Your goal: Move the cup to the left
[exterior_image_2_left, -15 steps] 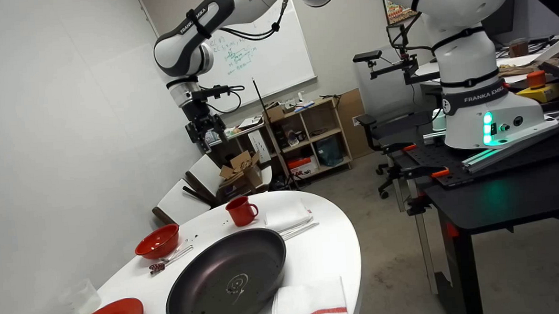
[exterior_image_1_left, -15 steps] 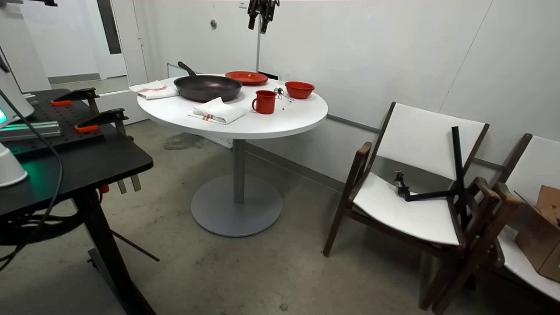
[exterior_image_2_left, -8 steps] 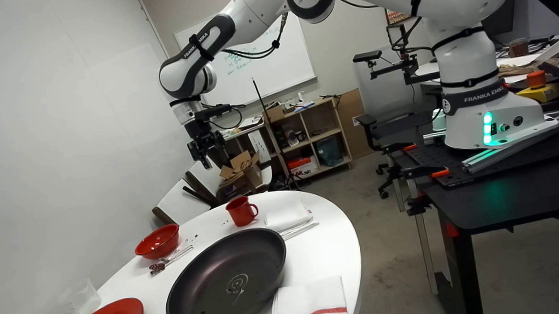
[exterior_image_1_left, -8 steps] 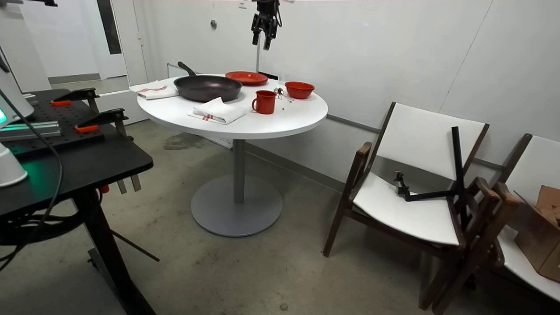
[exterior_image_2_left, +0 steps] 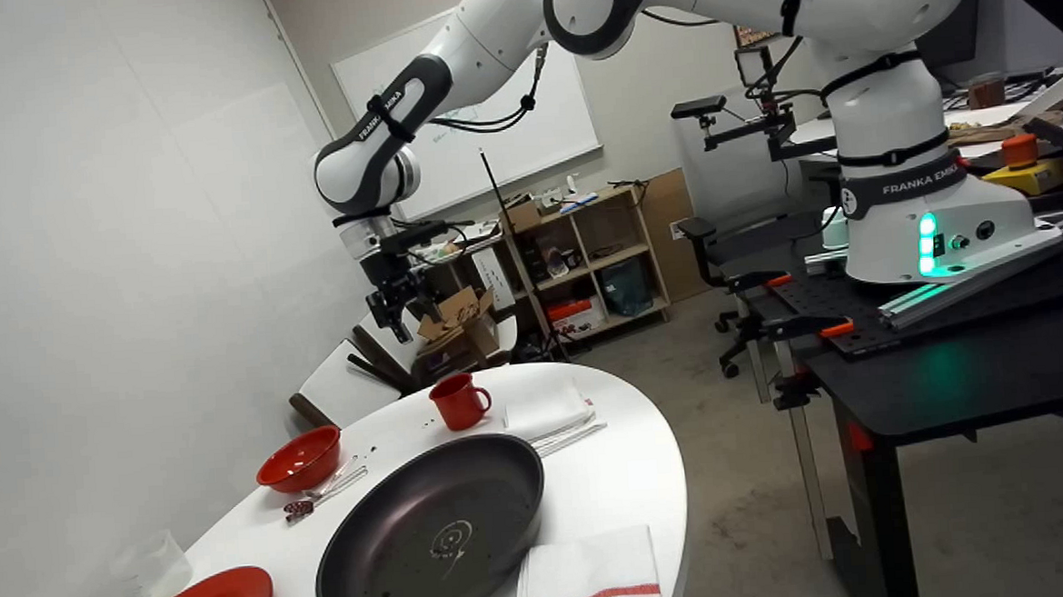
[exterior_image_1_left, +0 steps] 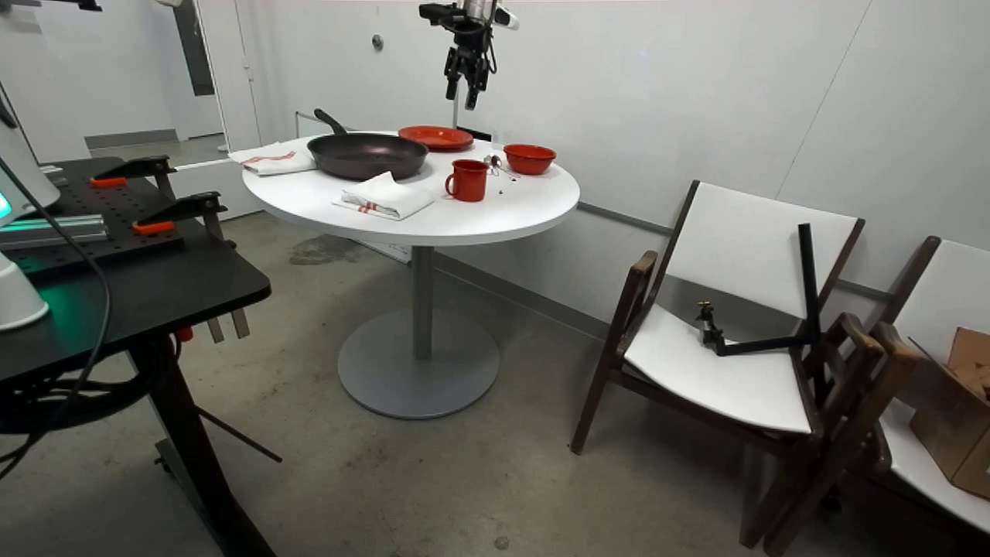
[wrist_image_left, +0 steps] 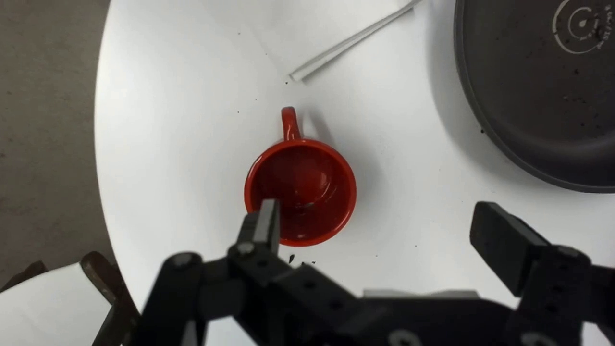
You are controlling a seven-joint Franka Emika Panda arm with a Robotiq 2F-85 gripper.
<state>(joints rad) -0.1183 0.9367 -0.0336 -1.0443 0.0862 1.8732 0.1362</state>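
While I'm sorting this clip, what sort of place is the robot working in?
Most likely a robotics lab: a robot arm stands on a black bench with clamps at its edge, and a whiteboard is on the wall.

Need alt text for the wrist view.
Red mug seen from above, upright on a white table, handle toward the top of the picture. Open, empty gripper at the bottom hides part of the mug's rim; dark frying pan cropped at upper right.

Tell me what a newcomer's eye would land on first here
Probably the bright red cup, standing upright on the round white table. Then the big black frying pan beside it, not touching. Above the table, the white robot arm looms, its open pincer empty.
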